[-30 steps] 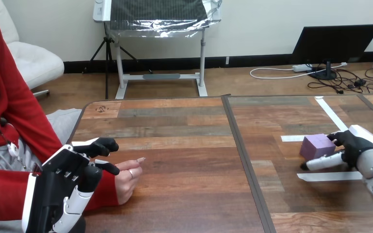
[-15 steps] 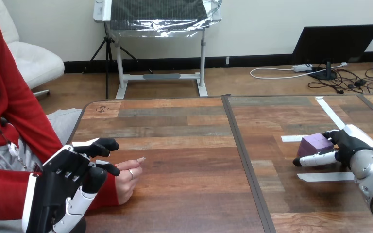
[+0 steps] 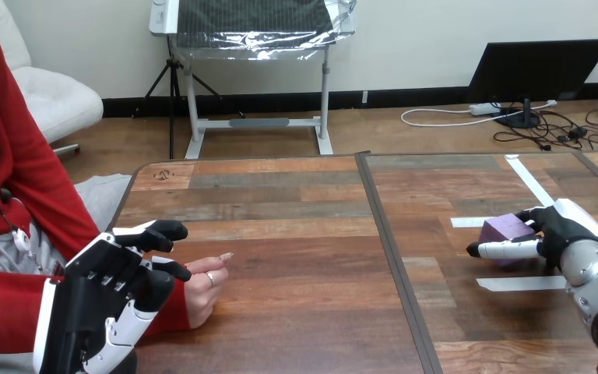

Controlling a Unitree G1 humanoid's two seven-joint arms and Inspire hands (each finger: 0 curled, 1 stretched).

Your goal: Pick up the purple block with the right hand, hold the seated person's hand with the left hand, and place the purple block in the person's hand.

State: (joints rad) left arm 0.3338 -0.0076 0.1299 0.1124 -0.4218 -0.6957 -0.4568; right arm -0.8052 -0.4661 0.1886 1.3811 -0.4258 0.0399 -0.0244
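The purple block [image 3: 504, 228] sits tilted at the table's right, resting on the wood. My right hand [image 3: 554, 234] is open around it, with the thumb across its near side and fingers behind it. At the left, the person's hand [image 3: 202, 286] rests on the table with its fingers loosely curled. My left hand [image 3: 113, 284] hovers over the person's wrist with its fingers relaxed and open; I cannot tell whether it touches the wrist.
White tape strips [image 3: 523, 284] mark the table near the block, with one more strip [image 3: 531, 182] running toward the far right corner. A dark seam [image 3: 389, 249] splits the tabletop down its middle.
My right hand has brought its thumb against the purple block and tipped it, shifting slightly left. The left hand and the person's hand have barely moved.
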